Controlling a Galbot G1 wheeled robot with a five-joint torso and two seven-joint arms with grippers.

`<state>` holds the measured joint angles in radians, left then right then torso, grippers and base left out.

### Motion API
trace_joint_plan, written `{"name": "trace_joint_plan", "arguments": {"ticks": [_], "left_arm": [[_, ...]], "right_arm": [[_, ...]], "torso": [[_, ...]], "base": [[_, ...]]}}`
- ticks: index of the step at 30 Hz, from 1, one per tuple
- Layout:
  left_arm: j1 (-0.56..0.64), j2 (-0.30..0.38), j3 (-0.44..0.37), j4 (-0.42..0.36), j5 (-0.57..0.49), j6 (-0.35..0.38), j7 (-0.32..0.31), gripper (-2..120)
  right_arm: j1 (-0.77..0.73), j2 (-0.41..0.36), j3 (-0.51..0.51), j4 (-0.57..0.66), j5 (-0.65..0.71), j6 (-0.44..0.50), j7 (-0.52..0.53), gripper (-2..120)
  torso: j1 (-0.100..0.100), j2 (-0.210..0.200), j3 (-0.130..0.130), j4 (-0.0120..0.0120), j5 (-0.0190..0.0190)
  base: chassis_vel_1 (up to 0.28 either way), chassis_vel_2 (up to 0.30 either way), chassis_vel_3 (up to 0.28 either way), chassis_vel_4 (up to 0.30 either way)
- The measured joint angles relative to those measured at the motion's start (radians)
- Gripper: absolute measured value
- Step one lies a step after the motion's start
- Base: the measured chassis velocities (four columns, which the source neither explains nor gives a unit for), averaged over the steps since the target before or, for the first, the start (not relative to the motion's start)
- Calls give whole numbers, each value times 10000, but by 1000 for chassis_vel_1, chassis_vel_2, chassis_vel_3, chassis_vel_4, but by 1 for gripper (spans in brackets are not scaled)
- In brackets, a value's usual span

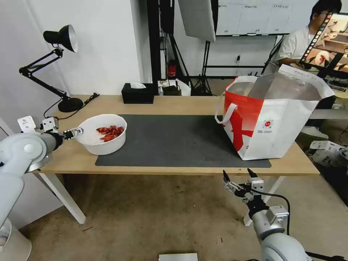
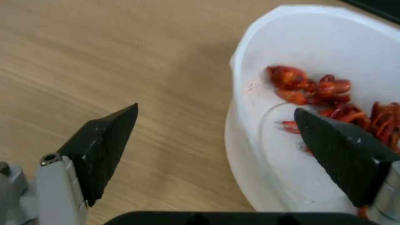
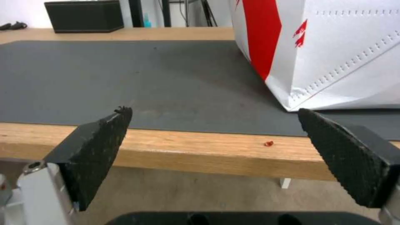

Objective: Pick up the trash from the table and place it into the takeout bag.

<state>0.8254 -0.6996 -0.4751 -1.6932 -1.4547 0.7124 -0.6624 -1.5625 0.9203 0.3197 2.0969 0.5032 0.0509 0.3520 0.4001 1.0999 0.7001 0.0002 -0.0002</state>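
A white bowl [image 1: 102, 134] holding red food scraps [image 1: 110, 132] sits at the left end of the dark grey mat [image 1: 174, 139] on the light-wood table [image 1: 163, 103]. My left gripper [image 1: 73, 132] is open at the bowl's left rim; in the left wrist view its jaws [image 2: 214, 122] straddle the bowl [image 2: 317, 40] wall, one finger [image 2: 346, 156] inside over the scraps [image 2: 317, 89], the other over bare wood. The takeout bag [image 1: 270, 117], white with a red panel, stands open on the right. My right gripper [image 1: 237, 175] hangs open just in front of the table's front edge.
A black tissue box [image 1: 137, 93] stands at the back edge and a black desk lamp [image 1: 54, 61] at the back left corner. A tiny red scrap [image 3: 268, 143] lies on the wood near the front edge. A person sits behind the bag.
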Motion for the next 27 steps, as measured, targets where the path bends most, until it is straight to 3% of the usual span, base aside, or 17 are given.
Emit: {"name": "trace_joint_plan", "arguments": {"ticks": [11,14,16,27], "left_arm": [[-758,-280,501,741,-1635,261,-665,99],[-912,-320,631,878,-2001,264,-978,91],[-1036,-375,725,1007,-2257,264,-1214,79],[-1056,-375,744,947,-2282,206,-1279,46]], "right_arm": [[0,0,0,0,0,0,0,100],[0,0,0,0,0,0,0,100],[0,0,0,0,0,0,0,100],[0,0,0,0,0,0,-1,100]], "torso": [[0,0,-1,-2,2],[-1,0,-1,-2,3],[-1,0,-1,-2,2],[-1,0,-1,-2,2]], "base": [[0,0,0,0],[0,0,0,0],[0,0,0,0],[0,0,0,0]]}}
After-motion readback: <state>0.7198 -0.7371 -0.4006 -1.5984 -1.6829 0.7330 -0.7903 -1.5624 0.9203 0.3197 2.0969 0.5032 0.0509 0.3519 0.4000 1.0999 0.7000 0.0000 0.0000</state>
